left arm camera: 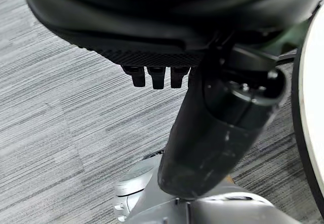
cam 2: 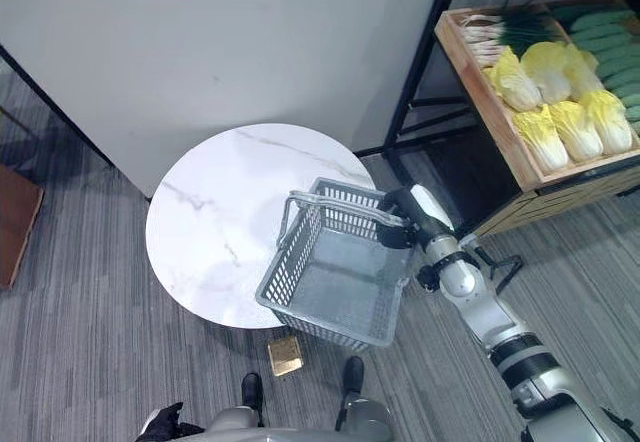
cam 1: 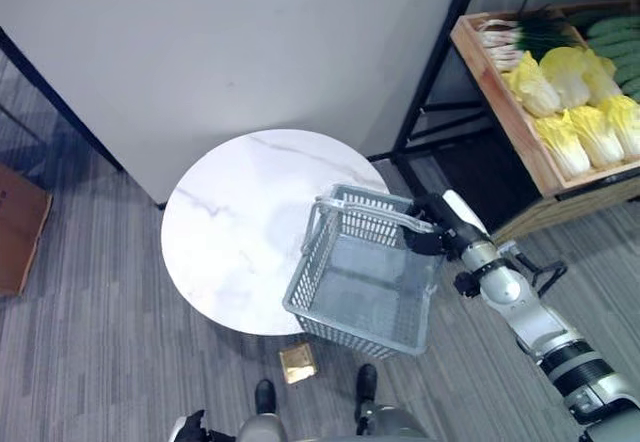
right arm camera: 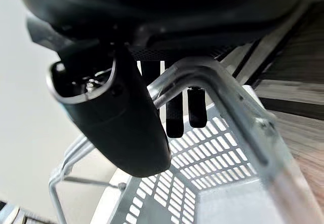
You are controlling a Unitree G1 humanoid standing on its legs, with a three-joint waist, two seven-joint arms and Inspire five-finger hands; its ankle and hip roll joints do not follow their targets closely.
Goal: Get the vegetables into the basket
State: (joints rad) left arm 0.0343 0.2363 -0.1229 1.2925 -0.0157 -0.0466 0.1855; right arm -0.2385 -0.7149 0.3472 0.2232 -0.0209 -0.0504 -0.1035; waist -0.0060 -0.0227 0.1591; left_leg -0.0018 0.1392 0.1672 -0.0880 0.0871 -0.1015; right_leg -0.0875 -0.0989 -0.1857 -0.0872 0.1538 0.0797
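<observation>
Hanging partly over the near right edge of the round white marble table (cam 1: pixel 230 222), a grey plastic basket (cam 1: pixel 365 297) is held by its handle (cam 1: pixel 365 210). The handle is gripped by the right hand (cam 1: pixel 432 224), whose fingers (right arm camera: pixel 172 113) are curled over the bar, with the thumb seen on the other side of it in the right wrist view. The basket is seen tilted, with nothing inside it. The vegetables are kept well apart from it, in a wooden crate (cam 1: pixel 500 97) on a dark metal rack to the right: yellow cabbages (cam 1: pixel 575 102), spring onions (cam 1: pixel 520 34) and green cucumbers (cam 1: pixel 618 47). The left hand (left arm camera: pixel 157 74) is seen in its own wrist view above grey carpet, its fingers spread with nothing held. A small brownish box (cam 1: pixel 298 363) is seen on the floor below the table's near edge.
</observation>
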